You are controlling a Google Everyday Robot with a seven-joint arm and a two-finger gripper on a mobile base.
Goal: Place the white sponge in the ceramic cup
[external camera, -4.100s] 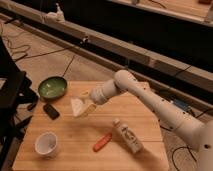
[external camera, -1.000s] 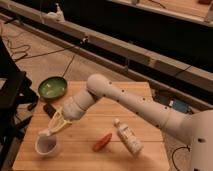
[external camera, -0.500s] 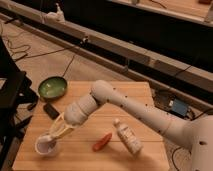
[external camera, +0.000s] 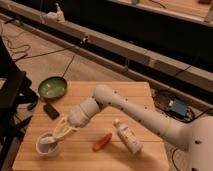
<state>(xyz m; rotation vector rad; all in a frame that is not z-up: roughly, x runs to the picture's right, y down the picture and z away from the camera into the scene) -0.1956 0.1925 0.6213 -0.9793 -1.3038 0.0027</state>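
The ceramic cup (external camera: 40, 149) stands upright near the front left corner of the wooden table (external camera: 131, 97). My gripper (external camera: 54, 139) reaches down from the right and its tips are at the cup's mouth. It is shut on the white sponge (external camera: 48, 140), a pale patch sitting just inside the rim. The cup's right side is partly hidden behind the gripper.
A green bowl (external camera: 52, 87) sits at the table's back left corner, with a small black object (external camera: 50, 110) in front of it. A red object (external camera: 102, 142) and a white labelled bottle (external camera: 127, 136) lie right of the cup. Dark furniture (external camera: 11, 95) stands beside the table's left edge.
The gripper carried the sponge from the table's middle to the front left and now holds it at the cup's mouth.
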